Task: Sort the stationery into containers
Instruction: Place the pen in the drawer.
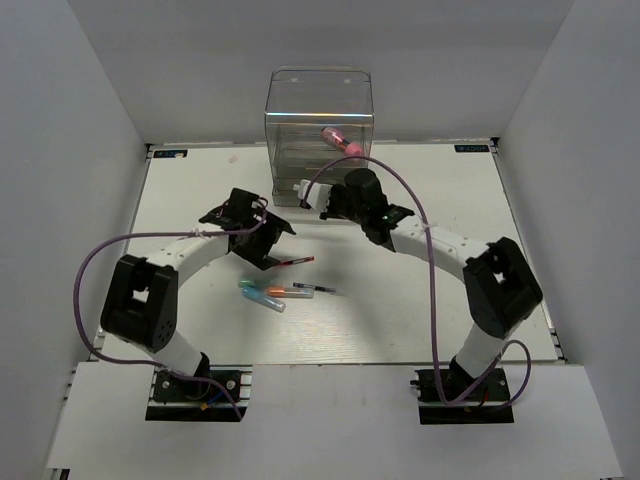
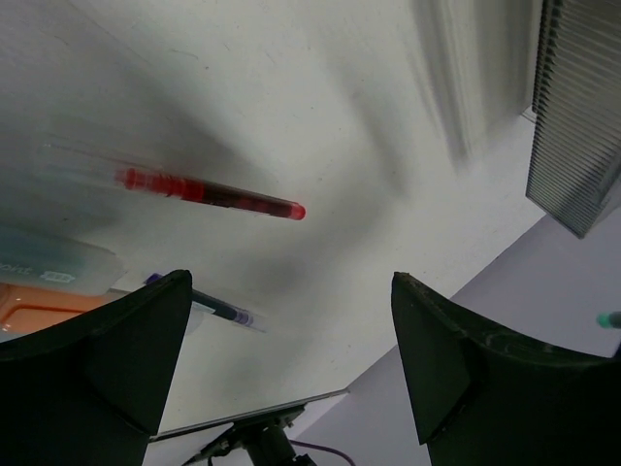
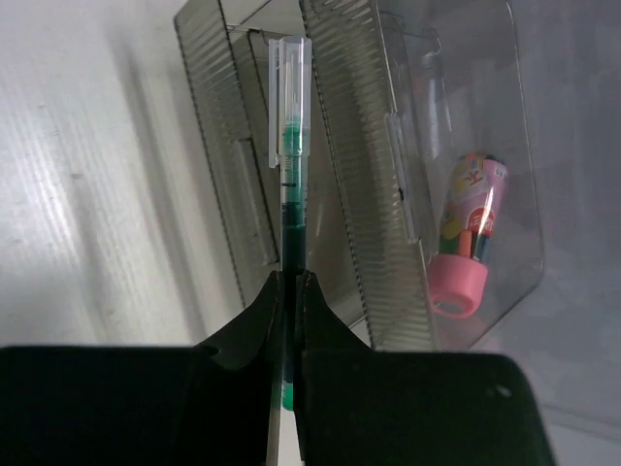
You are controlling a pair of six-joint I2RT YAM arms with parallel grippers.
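Observation:
My right gripper (image 3: 291, 286) is shut on a green pen (image 3: 289, 146) with a clear cap, which points at the drawers of the clear organiser (image 3: 369, 175). From above, that gripper (image 1: 318, 195) sits just in front of the organiser (image 1: 318, 135), whose upper part holds a pink tube (image 1: 341, 141), the same tube (image 3: 468, 243) that shows in the right wrist view. My left gripper (image 2: 291, 359) is open with nothing between its fingers, above the table near a red pen (image 2: 209, 193). In the top view it (image 1: 270, 240) hovers beside that pen (image 1: 297, 261).
A cluster of blue and orange markers (image 1: 265, 293) and a dark pen (image 1: 315, 290) lie mid-table. The left wrist view shows an orange marker (image 2: 39, 301), a dark pen (image 2: 218, 311) and the organiser's ribbed wall (image 2: 572, 116). White walls enclose the table.

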